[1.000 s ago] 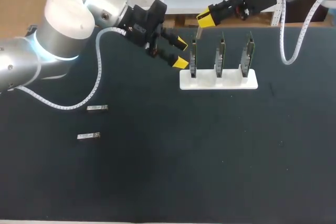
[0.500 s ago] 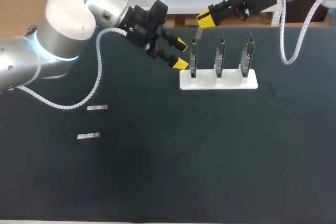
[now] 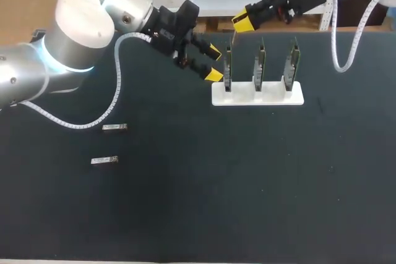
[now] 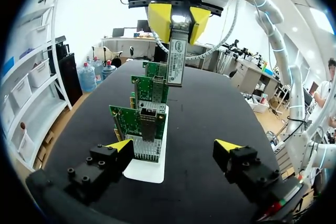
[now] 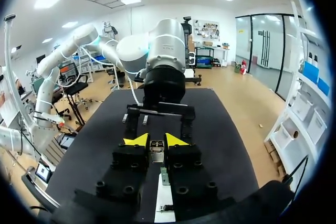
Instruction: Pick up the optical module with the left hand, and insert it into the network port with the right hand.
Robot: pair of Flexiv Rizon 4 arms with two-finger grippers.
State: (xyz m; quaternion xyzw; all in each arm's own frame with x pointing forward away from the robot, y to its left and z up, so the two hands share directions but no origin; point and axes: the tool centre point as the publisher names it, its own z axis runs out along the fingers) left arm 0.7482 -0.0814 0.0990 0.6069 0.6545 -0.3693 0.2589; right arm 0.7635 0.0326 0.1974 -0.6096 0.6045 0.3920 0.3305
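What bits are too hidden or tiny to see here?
Head view: the optical module is mostly hidden by the right pincer's yellow tips.
Right wrist view: the network port is hidden under that pincer.
Head view: the two loose modules are too small for detail.

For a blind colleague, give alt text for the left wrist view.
The right end effector holds an optical module above three green boards in a white stand; the left end effector is open before the nearest board.
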